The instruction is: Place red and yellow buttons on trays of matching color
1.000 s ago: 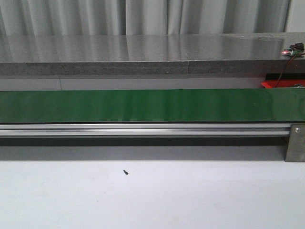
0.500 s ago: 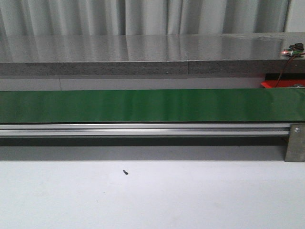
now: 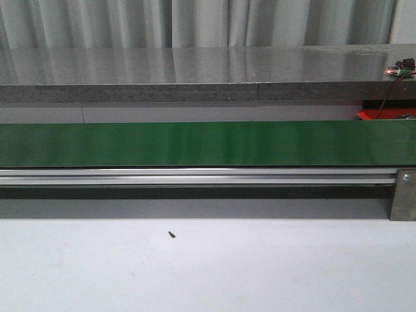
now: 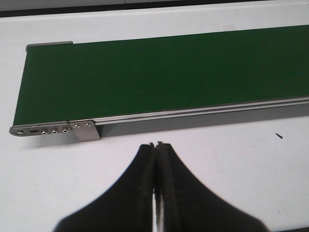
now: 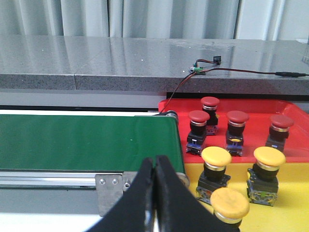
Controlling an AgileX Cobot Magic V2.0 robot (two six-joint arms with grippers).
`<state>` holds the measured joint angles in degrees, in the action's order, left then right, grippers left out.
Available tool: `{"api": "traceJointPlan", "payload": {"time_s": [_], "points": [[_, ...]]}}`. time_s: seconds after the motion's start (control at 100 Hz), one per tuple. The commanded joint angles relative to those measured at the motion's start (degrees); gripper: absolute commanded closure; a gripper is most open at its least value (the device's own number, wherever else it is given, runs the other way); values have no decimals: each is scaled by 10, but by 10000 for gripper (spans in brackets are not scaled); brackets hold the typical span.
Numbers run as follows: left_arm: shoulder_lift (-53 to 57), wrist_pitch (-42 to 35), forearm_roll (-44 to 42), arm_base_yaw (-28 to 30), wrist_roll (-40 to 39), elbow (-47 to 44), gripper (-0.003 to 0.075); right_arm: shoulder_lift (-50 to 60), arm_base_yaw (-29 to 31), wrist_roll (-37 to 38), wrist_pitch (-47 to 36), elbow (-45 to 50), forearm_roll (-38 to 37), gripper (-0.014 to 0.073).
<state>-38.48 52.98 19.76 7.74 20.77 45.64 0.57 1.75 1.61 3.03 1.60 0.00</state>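
1. Both grippers sit with nothing in them: the left gripper (image 4: 155, 145) has its jaws pressed together, and so has the right gripper (image 5: 155, 159). If a button arrives on the belt while they are like this, a descending arm would knock it over instead of straddling it, so the jaws must part first.

2. In the right wrist view the nearest yellow push button (image 5: 230, 205) is at about 3 o'clock from the right fingertips, close by, on the yellow tray (image 5: 289, 212). A careless reach from that side could topple it or the two yellow buttons (image 5: 216, 166) behind it.

3. The trays lie at the right-hand end of the green conveyor belt (image 3: 208, 143), the red tray (image 5: 299, 145) beyond the yellow one. Four red push buttons (image 5: 198, 130) stand on it, rather close together. Setting another among them risks bumping a neighbour; the free red floor is mostly toward the far edge.

4. The belt is bare in all three views, so timing is the likely hazard: a moving button could ride past the belt's end roller (image 5: 171, 117) before an arm closes on it.

5. A thin cable (image 5: 231, 71) runs along the grey stone ledge (image 3: 195, 71) at 12 o'clock, above the red tray; a high lift could snag it.
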Motion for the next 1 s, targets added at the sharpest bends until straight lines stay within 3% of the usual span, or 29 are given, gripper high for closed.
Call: {"api": "traceJointPlan", "payload": {"time_s": [0.0,0.86,0.99], "points": [[-1,-35,14,-4,-2,14,740,11,-1,2,-47,-10,-4,660],[10,-36,-6,-5,-2,9,740,11,-1,2,-44,-10,-4,660],[25,-113,-19,-19,-16,-16,740,11,-1,2,-44,-10,-4,660]]}}
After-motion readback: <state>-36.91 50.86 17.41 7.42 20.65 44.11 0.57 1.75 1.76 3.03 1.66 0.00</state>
